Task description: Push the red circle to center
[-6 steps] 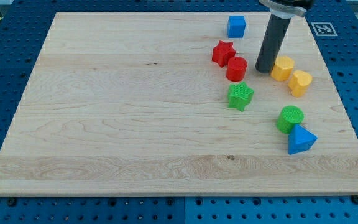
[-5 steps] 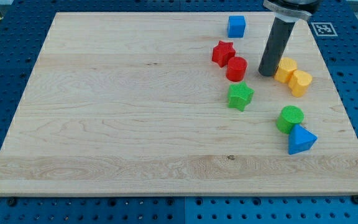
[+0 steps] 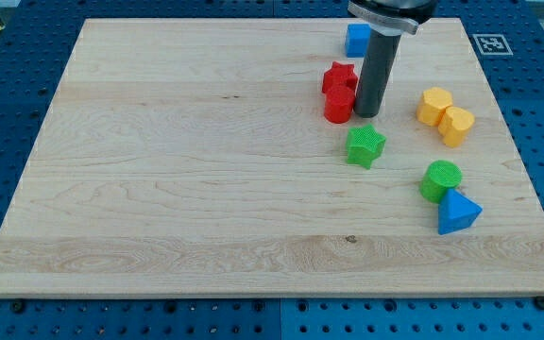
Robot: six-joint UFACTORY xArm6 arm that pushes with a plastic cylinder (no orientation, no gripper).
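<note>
My tip (image 3: 366,114) holds nothing, it's just a bare rod pressed against the right side of the red circle (image 3: 338,106). That circle sits toward the board's (image 3: 178,170) upper right, touching the red star (image 3: 339,77) above it, green star (image 3: 365,146) just below.

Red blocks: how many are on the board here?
2. The red star sits upper right of centre; the red circle is just below it, against my tip. None looks hidden.
</note>
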